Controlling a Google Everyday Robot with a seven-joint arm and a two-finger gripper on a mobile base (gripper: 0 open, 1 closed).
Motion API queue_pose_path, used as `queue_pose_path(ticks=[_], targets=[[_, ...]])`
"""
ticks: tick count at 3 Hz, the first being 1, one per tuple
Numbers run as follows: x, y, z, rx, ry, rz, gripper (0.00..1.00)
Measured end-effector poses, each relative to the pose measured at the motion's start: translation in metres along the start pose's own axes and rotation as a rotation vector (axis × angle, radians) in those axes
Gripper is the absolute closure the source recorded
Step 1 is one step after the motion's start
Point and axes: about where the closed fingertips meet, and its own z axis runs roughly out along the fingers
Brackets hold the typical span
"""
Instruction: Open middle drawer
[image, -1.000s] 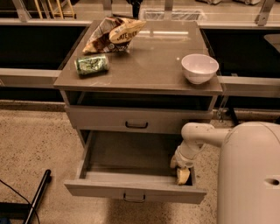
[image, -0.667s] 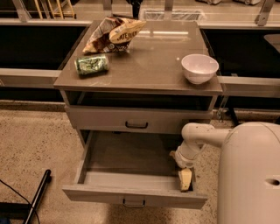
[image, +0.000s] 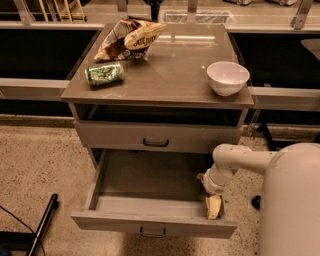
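Observation:
The middle drawer (image: 150, 223) is pulled far out of the grey-beige cabinet, and its shallow inside (image: 150, 177) is bare. Its small dark handle (image: 152, 232) is on the flat front. The top drawer front (image: 155, 136) above it is pushed in. The lowest drawer is hidden beneath the open one. My gripper (image: 214, 206) reaches down into the open drawer's front right corner, against the inside of the drawer front. My white arm (image: 235, 160) comes in from the right.
On the cabinet top (image: 170, 75) lie a chip bag (image: 130, 39), a green can (image: 104, 74) on its side and a white bowl (image: 228, 77). My white base (image: 292, 200) fills the lower right. A dark pole (image: 42, 222) lies on the speckled floor at the left.
The middle drawer has slid further out toward the camera, and my gripper has moved forward with it in the front right corner.

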Motion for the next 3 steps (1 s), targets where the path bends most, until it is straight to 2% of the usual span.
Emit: queue_pose_path(ticks=[1, 2, 3], targets=[[-0.0028, 0.0037, -0.0035, 0.034, -0.015, 0.021, 0.18], [-0.0045, 0.0048, -0.0044, 0.042, -0.018, 0.027, 0.42], [-0.0064, 0.0054, -0.0108, 0.041, -0.018, 0.027, 0.38]])
